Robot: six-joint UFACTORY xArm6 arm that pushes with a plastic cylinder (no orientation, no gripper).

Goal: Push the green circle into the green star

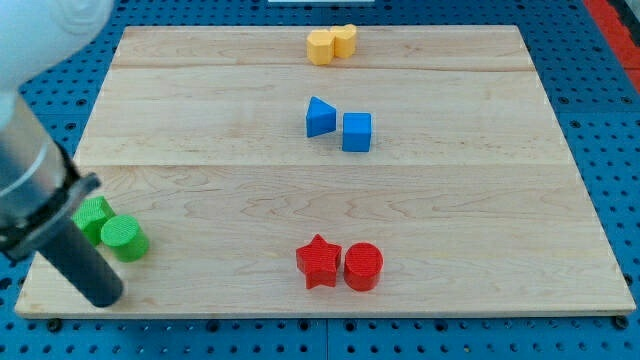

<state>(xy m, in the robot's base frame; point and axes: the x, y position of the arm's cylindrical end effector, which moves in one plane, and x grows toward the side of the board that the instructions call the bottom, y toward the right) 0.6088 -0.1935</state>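
Observation:
The green circle (124, 238) lies near the board's left edge, low in the view. The green star (93, 217) touches it on its upper left and is partly hidden by the arm. My dark rod comes down from the view's left, and my tip (103, 297) rests on the board just below and slightly left of the green circle, a short gap away from it.
A red star (319, 262) and red circle (363, 267) touch at the bottom centre. A blue triangle (320, 117) and blue cube (356, 132) sit mid-board. Two yellow blocks (331, 44) sit at the top edge. The wooden board (480, 200) lies on a blue pegboard.

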